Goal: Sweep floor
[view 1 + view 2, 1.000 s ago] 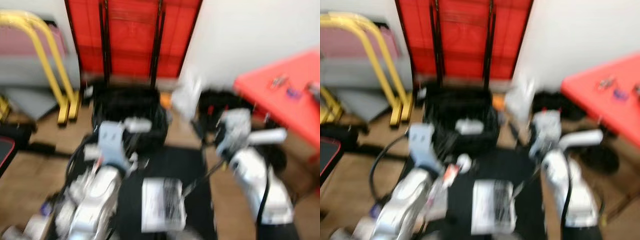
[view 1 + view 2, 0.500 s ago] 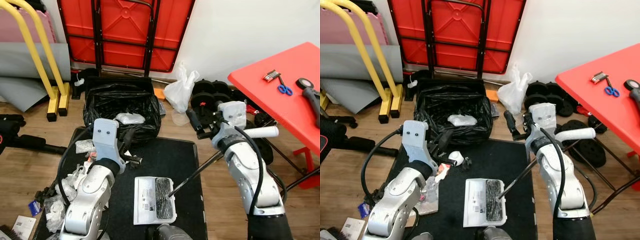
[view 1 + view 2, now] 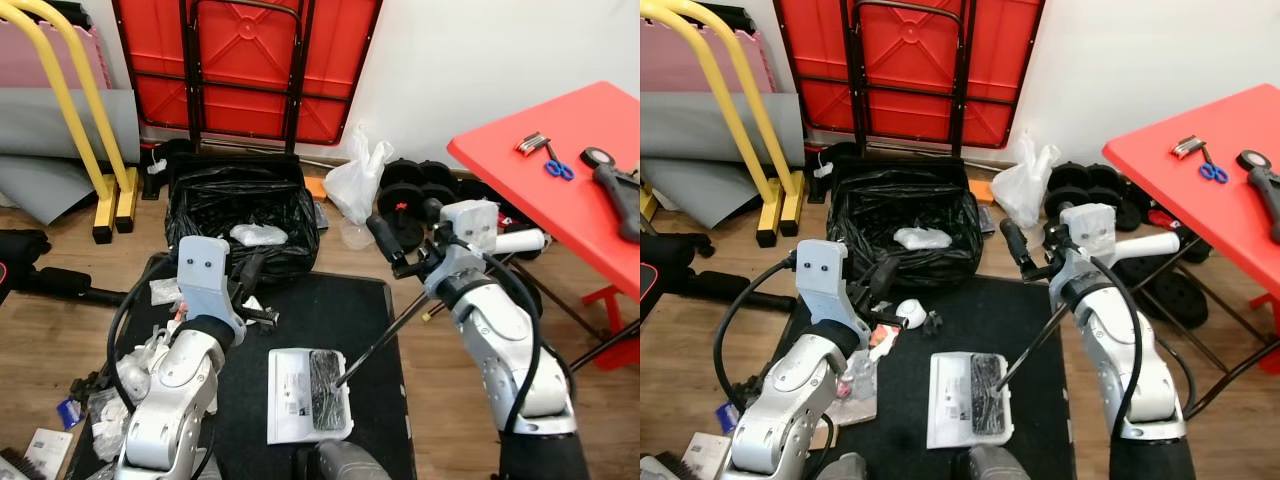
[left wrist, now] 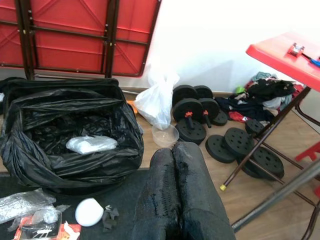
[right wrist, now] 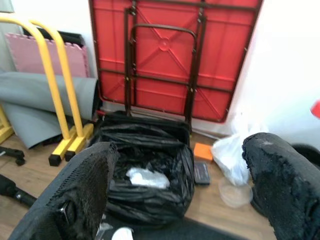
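Note:
A white sweeper head with a dark panel in it lies on the black mat (image 3: 340, 310) in front of me. A thin handle (image 3: 385, 340) rises from it to under my right wrist; what holds it is hidden. My right gripper (image 5: 180, 147) is open, its fingers (image 3: 383, 238) aimed at the black trash bag (image 3: 240, 205). A white crumpled piece (image 3: 258, 235) lies inside the bag. My left gripper (image 4: 172, 147) is shut and holds nothing, hovering over the mat just short of the bag. Plastic wrappers (image 3: 150, 350) and a white round piece (image 3: 912, 313) litter the mat's left side.
A folded red table (image 3: 250, 65) leans on the back wall, with a yellow frame (image 3: 85, 120) and grey mats to its left. A white plastic bag (image 3: 357, 185) and black weights (image 3: 405, 195) lie right of the trash bag. A red table (image 3: 560, 170) with tools stands at the right.
The blurred view of a second ago is now sharp and has shifted slightly. Both arms, the sweeper head and its handle keep about the same places.

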`<state>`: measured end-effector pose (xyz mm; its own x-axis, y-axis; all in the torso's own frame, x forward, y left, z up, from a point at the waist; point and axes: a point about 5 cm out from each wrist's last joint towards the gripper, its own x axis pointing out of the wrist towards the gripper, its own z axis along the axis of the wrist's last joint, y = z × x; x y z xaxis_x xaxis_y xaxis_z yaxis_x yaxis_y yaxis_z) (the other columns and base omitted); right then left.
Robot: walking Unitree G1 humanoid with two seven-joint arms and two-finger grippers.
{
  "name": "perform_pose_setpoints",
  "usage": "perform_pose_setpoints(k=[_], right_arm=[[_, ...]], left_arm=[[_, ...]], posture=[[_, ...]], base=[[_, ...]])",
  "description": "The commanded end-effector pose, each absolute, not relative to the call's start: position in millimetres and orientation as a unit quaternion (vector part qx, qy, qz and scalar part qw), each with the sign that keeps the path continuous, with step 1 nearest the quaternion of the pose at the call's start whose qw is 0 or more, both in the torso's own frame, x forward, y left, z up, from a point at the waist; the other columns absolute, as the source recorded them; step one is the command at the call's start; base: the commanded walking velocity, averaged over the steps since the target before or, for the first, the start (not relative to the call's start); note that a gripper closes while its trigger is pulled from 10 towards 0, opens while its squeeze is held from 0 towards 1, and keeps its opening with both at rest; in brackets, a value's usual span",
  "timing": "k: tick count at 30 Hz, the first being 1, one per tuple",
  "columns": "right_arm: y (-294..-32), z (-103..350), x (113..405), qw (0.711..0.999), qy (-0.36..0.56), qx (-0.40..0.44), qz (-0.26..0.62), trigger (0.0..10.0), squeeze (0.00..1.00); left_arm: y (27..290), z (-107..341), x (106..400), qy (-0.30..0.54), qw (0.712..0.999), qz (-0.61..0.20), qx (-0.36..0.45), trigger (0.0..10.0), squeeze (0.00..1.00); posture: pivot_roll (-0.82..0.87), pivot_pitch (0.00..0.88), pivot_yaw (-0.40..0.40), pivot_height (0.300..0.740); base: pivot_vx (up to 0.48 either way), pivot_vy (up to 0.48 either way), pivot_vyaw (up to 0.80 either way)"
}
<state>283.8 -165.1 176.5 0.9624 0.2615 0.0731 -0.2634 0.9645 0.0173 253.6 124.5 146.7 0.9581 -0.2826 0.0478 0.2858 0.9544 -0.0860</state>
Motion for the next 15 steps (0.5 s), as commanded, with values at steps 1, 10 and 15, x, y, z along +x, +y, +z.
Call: perform_pose_setpoints(k=[1,10,15], right_arm=[[-175.0,169.5,282.0,0.993,-0.016,0.014,0.118,10.0,0.0],[-181.5,160.9,278.1,0.995,-0.001,0.009,0.1,10.0,0.0],[-187.0,158.8,277.1,0.996,0.005,0.007,0.088,10.0,0.0]], left_arm=[[120.6,147.9,252.0,-0.021,0.987,-0.151,-0.044,10.0,0.0],[121.1,144.7,252.8,-0.007,0.988,-0.154,-0.029,10.0,0.0],[122.8,144.9,251.7,-0.004,0.987,-0.157,-0.018,10.0,0.0]], posture=[[-0.13,0.169,-0.187,0.665],[-0.13,0.185,-0.161,0.64],[-0.12,0.201,-0.152,0.625]], base=[[0.0,0.0,0.0],[0.0,0.0,0.0],[0.0,0.0,0.0]])
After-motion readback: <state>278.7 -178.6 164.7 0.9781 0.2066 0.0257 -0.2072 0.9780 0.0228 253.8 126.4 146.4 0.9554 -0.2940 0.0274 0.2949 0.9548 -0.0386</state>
